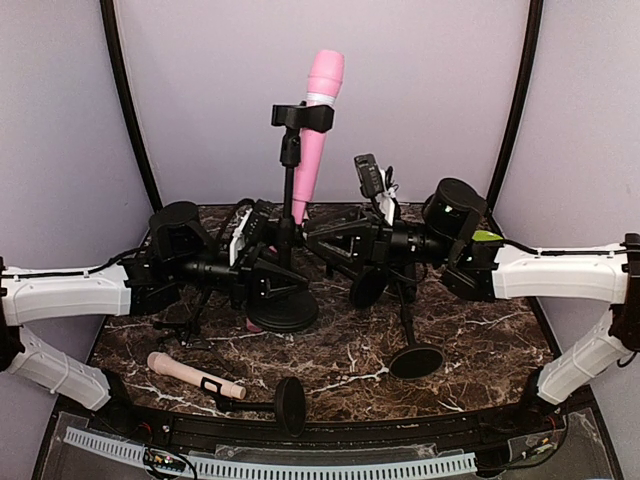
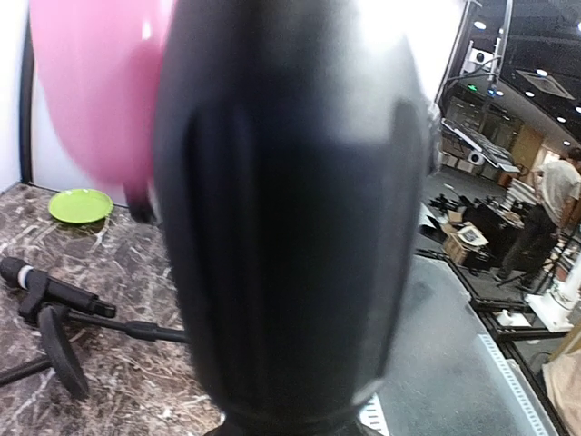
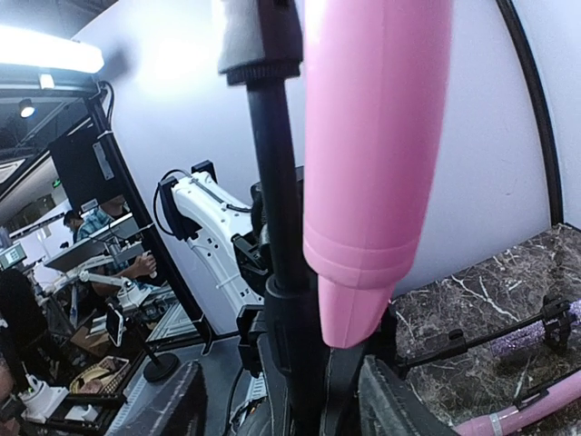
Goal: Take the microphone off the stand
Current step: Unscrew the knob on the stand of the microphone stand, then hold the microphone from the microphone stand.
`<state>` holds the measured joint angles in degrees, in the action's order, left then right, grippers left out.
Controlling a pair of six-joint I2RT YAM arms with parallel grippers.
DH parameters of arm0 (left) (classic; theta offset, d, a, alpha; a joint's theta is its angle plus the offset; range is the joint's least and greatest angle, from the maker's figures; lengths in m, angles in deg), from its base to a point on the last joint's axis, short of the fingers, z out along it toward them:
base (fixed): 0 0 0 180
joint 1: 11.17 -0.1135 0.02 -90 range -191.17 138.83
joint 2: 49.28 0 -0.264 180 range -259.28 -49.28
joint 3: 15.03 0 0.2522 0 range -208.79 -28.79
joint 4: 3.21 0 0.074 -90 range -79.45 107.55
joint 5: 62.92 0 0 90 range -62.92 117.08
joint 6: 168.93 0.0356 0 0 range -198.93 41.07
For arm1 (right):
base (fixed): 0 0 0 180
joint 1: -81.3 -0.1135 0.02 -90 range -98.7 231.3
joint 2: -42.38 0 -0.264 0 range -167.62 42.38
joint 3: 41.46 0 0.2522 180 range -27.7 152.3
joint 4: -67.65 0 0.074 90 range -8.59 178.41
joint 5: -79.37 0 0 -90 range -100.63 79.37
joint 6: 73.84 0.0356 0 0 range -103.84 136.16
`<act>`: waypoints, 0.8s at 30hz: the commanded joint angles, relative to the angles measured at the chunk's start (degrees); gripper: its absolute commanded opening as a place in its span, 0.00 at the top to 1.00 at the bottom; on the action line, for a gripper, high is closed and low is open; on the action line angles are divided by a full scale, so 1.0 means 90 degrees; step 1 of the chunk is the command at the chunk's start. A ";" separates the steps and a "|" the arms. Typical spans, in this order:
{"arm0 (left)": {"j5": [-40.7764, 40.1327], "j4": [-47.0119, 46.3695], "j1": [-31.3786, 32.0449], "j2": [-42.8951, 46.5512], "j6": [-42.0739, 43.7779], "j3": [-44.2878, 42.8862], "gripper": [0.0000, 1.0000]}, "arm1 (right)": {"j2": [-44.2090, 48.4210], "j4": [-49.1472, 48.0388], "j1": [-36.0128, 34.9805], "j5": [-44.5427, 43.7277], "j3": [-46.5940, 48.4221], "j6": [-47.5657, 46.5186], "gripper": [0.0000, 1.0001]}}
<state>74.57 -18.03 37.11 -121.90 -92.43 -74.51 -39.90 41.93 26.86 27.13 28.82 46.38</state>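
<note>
A pink microphone point(image 1: 318, 120) stands tilted in the black clip point(image 1: 302, 117) at the top of the black stand point(image 1: 285, 310) in the middle of the table. My left gripper point(image 1: 278, 250) is shut on the stand's pole point(image 2: 290, 227), which fills the left wrist view, with the microphone point(image 2: 91, 100) a pink blur at the upper left. My right gripper point(image 1: 312, 240) reaches in from the right a little higher up. In the right wrist view its fingers point(image 3: 408, 400) stand apart on either side of the pole point(image 3: 277, 182) and the microphone's lower end point(image 3: 359, 300), touching neither.
A beige microphone point(image 1: 190, 373) lies at the front left beside a toppled stand point(image 1: 290, 400). Another stand's round base point(image 1: 415, 360) rests at the front right. A green plate point(image 2: 80, 205) and a black microphone point(image 2: 54, 291) in a fallen stand show in the left wrist view.
</note>
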 commanded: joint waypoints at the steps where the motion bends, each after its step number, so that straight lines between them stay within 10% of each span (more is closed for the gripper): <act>1: -0.0632 -0.0432 -0.0022 0.0540 0.0307 0.0065 1.00 | 0.0291 -0.0360 0.0075 -0.0537 -0.0317 0.0061 0.35; 15: -0.0164 -0.0369 -0.0029 0.0357 0.0270 -0.0088 1.00 | 0.0538 -0.0492 0.0132 -0.1240 -0.0544 0.0091 0.06; 24: 0.0153 0.1031 0.0514 -0.0006 0.1211 -0.0697 1.00 | 0.0884 -0.0594 0.0905 0.0045 -0.0185 0.0336 0.01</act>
<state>73.15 -10.70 39.47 -122.25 -86.64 -76.71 -33.78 40.35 32.18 20.35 24.38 47.54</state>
